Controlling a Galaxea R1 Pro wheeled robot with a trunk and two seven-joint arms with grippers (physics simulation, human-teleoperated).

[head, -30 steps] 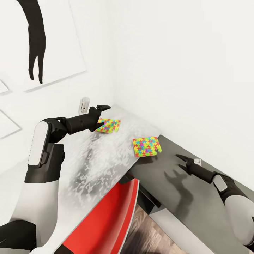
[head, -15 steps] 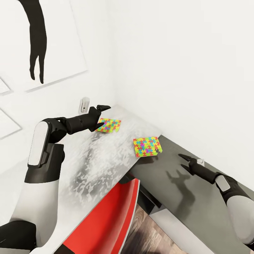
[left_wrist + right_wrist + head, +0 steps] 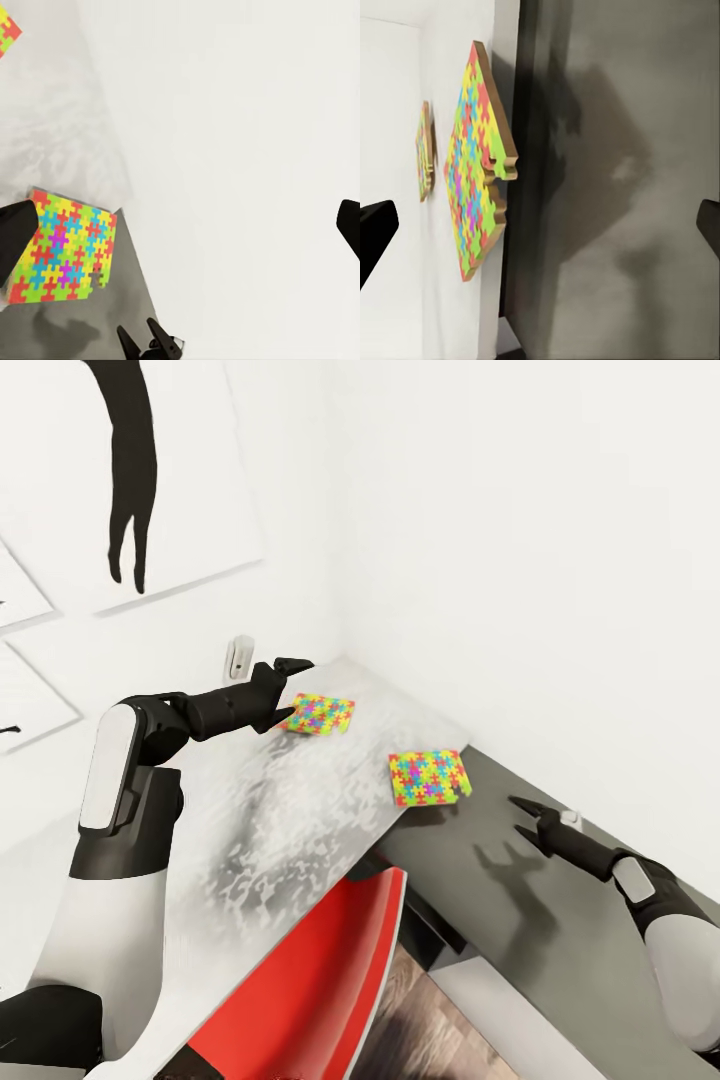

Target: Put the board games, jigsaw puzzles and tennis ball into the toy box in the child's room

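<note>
- Head view: two thin flat square jigsaw puzzles of bright interlocking pieces lie on the long table with the pale grey mottled top point(image 3: 270, 810). The far jigsaw puzzle point(image 3: 318, 713) sits near the table's far corner by the white wall. The near jigsaw puzzle point(image 3: 429, 776) lies at the table's right edge, one corner overhanging the lower dark-topped cabinet point(image 3: 520, 900).
- The left gripper point(image 3: 288, 685) hovers just beside the far puzzle, fingers apart and empty. The right gripper point(image 3: 528, 816) hangs over the cabinet, near the overhanging puzzle but apart from it, fingers spread and holding nothing. A red chair point(image 3: 320, 980) stands against the table's near edge.
- Left wrist view: the near puzzle point(image 3: 64, 247) shows at the table's edge, with the right gripper point(image 3: 144, 339) beyond it over the cabinet.
- Right wrist view: the near puzzle point(image 3: 480, 165) shows edge-on, its corner projecting past the table edge; the far puzzle point(image 3: 426, 150) lies behind it.
- Judgement: the step is picking up a puzzle. The overhanging corner is the easier hold: bring one finger under and one over it, then close, rather than pinching a flat mat from above.
</note>
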